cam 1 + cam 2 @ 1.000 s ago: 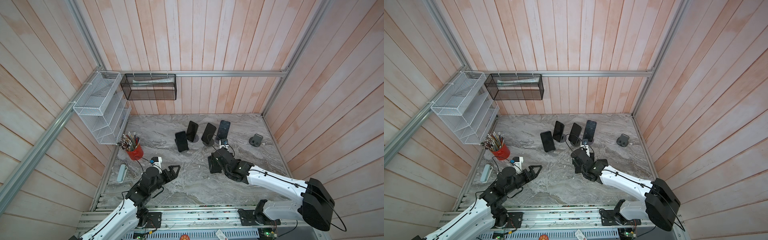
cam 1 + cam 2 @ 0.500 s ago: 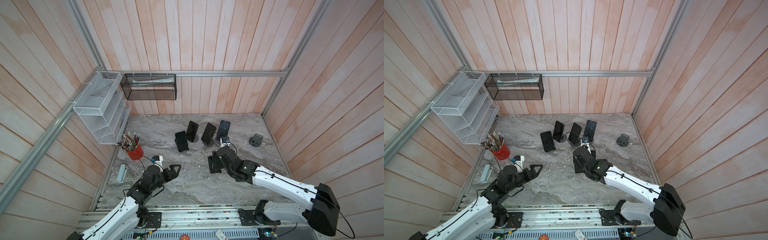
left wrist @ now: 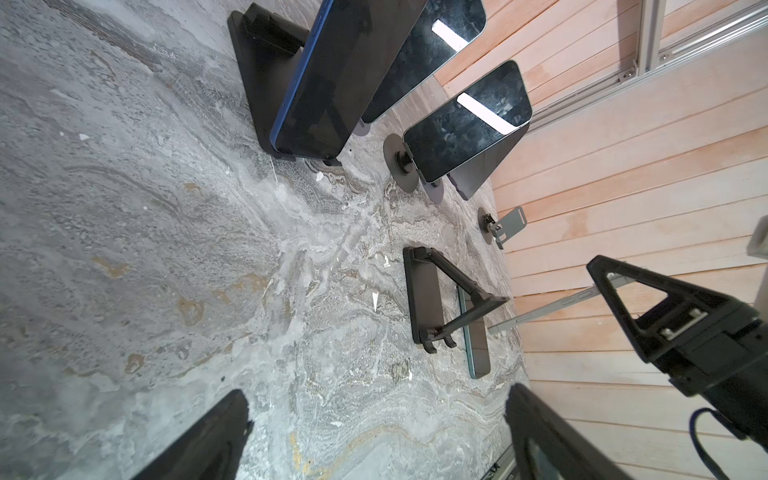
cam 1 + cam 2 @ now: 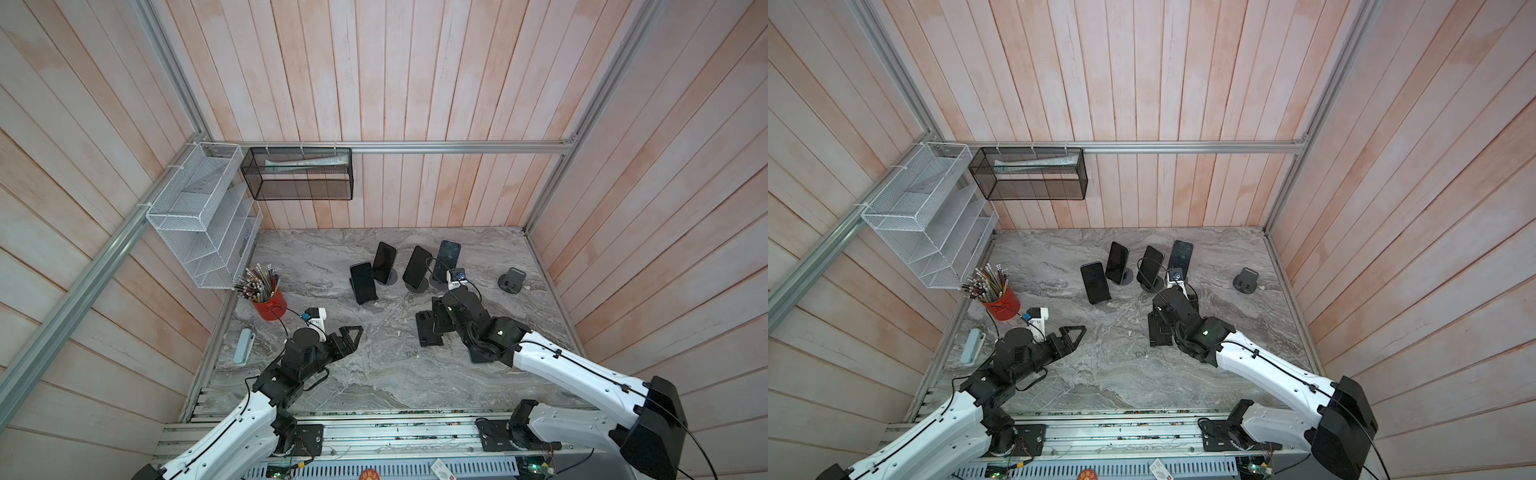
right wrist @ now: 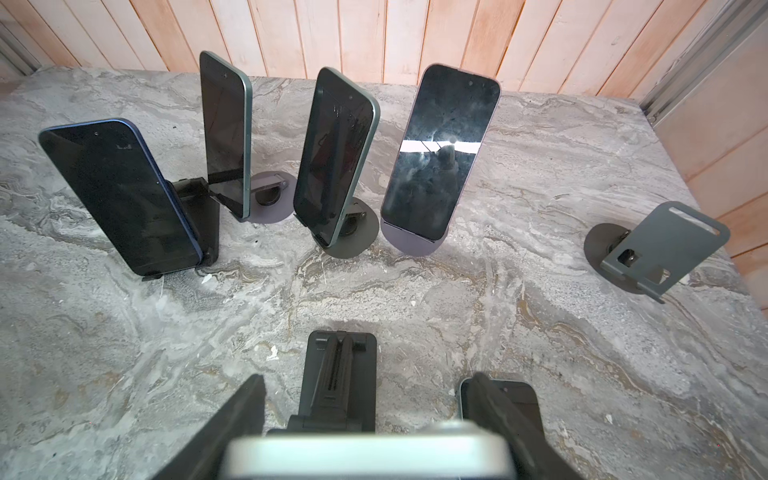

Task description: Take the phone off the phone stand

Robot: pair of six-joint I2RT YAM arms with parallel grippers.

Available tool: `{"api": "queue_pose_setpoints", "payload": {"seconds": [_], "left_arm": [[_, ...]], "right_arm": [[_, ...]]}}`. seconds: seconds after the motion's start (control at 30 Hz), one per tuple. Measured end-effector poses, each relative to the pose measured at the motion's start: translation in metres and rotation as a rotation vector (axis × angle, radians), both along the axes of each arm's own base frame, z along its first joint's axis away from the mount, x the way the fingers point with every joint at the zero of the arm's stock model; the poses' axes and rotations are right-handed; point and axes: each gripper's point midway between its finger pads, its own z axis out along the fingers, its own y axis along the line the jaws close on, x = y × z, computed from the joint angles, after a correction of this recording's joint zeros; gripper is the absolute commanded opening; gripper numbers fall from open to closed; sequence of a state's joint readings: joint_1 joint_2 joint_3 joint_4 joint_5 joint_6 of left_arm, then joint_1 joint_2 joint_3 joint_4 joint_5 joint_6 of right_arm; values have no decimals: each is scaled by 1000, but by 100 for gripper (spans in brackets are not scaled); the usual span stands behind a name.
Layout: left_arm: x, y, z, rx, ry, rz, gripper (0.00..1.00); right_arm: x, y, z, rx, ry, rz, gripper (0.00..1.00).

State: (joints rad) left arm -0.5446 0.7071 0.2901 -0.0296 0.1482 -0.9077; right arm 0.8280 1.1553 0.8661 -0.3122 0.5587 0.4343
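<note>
The grey marble table [image 4: 374, 374] fills the floor of the wooden booth. A white wire rack [image 4: 199, 232] hangs on the wall at 10 o'clock and a black mesh basket [image 4: 297, 178] at 11 o'clock.

The right gripper [image 5: 365, 379] sits just right of the table's middle, at 3 o'clock. Its jaws are clamped across the width of a silver-edged phone [image 5: 365, 451], which is the task's thing. The left wrist view shows this phone [image 3: 548, 305] as a thin tilted bar raised off the marble. The black folding stand [image 3: 424, 299] right below has a bare cradle. A teal phone [image 3: 478, 345] lies flat just beside that stand.

The left gripper [image 3: 376, 395] hovers at 8 o'clock, its jaws spread wide with nothing between them.

At 12 to 1 o'clock, 4 dark phones [image 4: 363, 282] [image 4: 384, 262] [image 4: 417, 264] [image 4: 448, 255] lean on their stands. A red cup [image 4: 269, 305] of pencils stands at 9 o'clock. An unoccupied grey stand [image 4: 512, 280] sits at 2 o'clock. A pale bar [image 4: 244, 346] lies by the edge at 8 o'clock.
</note>
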Motion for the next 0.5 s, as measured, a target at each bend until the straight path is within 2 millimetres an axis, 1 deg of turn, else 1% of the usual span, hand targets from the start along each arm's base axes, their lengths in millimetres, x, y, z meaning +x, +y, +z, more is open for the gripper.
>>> {"api": "queue_pose_setpoints", "payload": {"seconds": [0.07, 0.1, 0.2, 0.33, 0.43, 0.5], "left_arm": [[0, 0, 0, 0, 0, 0, 98], [0, 0, 1, 1, -1, 0, 98], [2, -1, 3, 4, -6, -3, 98], [2, -1, 5, 5, -11, -5, 98], [2, -1, 5, 7, -14, -6, 98], [2, -1, 4, 12, -13, -7, 98]], "right_arm": [[4, -7, 3, -6, -4, -15, 70], [8, -14, 5, -7, -8, -32, 70], [19, -43, 10, -13, -18, -102, 70], [34, -87, 17, -24, -30, -205, 70], [40, -113, 17, -51, -18, -257, 70], [41, -125, 16, -73, -6, -279, 71]]}}
